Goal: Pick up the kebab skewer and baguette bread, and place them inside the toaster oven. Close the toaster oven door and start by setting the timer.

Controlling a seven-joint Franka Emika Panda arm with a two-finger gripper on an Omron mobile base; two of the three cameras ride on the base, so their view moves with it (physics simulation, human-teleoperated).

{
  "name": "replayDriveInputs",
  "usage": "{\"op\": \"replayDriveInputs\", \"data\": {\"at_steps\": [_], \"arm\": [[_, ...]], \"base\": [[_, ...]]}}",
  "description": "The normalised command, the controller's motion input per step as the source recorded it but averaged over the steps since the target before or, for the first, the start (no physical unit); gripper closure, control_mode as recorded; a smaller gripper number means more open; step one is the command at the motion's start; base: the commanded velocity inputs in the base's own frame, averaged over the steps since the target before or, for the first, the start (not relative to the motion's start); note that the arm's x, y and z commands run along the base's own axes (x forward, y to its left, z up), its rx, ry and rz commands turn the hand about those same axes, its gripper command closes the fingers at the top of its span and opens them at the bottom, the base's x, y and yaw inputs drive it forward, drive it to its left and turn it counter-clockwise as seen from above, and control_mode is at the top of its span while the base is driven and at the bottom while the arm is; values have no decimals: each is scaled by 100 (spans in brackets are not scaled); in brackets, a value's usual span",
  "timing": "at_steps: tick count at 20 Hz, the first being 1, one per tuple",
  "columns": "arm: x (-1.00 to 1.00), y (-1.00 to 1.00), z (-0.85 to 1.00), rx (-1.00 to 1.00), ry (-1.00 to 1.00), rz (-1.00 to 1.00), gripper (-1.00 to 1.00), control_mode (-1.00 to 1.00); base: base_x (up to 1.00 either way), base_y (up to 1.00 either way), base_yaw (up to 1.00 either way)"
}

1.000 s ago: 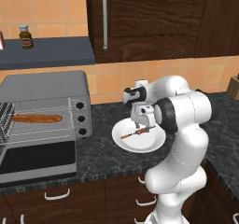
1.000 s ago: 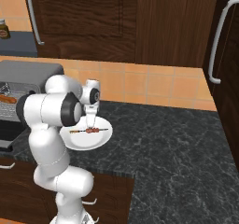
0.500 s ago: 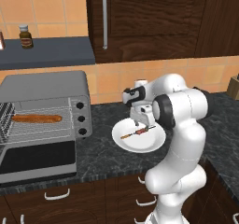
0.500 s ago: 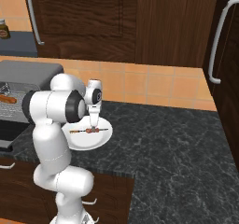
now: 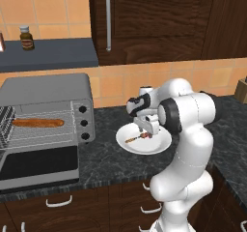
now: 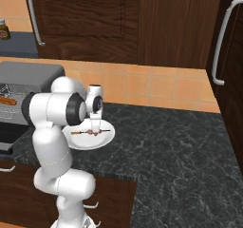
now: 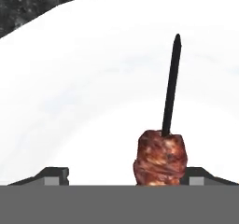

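Note:
The kebab skewer (image 5: 137,139) (image 6: 90,132) lies on a white plate (image 5: 144,150) (image 6: 102,141) on the dark counter. My gripper (image 5: 147,131) (image 6: 95,129) points straight down onto it. In the hand view a red-brown meat chunk of the kebab skewer (image 7: 161,157) sits between the fingertips, nearer the right one, with the dark stick running away over the plate (image 7: 93,78). The gripper (image 7: 126,176) is open, its tips standing apart on either side. The baguette bread (image 5: 37,123) (image 6: 7,101) lies on the wire rack inside the toaster oven (image 5: 48,88) (image 6: 28,72). The toaster oven door (image 5: 38,166) hangs open.
Three black knobs (image 5: 84,122) line the oven's right side. A small brown bottle (image 5: 26,37) (image 6: 4,30) stands on the wall shelf above. Dark cabinets with long handles (image 5: 108,18) (image 6: 218,42) hang behind. A tan box (image 5: 241,91) sits at the far right.
The gripper has come down over the plate until its tips straddle the skewer. Plate, skewer and baguette lie where they were.

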Motion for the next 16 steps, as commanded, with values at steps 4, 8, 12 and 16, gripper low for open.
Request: {"op": "replayDriveInputs", "data": {"at_steps": [4,8,12,16], "arm": [[-9,0,-27,0,-11,0,-100,-100],[-5,0,-27,0,-6,0,100,-100],[-3,0,-2,0,0,0,100,-100],[-1,-1,2,0,0,0,100,-100]], "base": [[0,0,0],[0,0,0],[0,0,0],[0,0,0]]}}
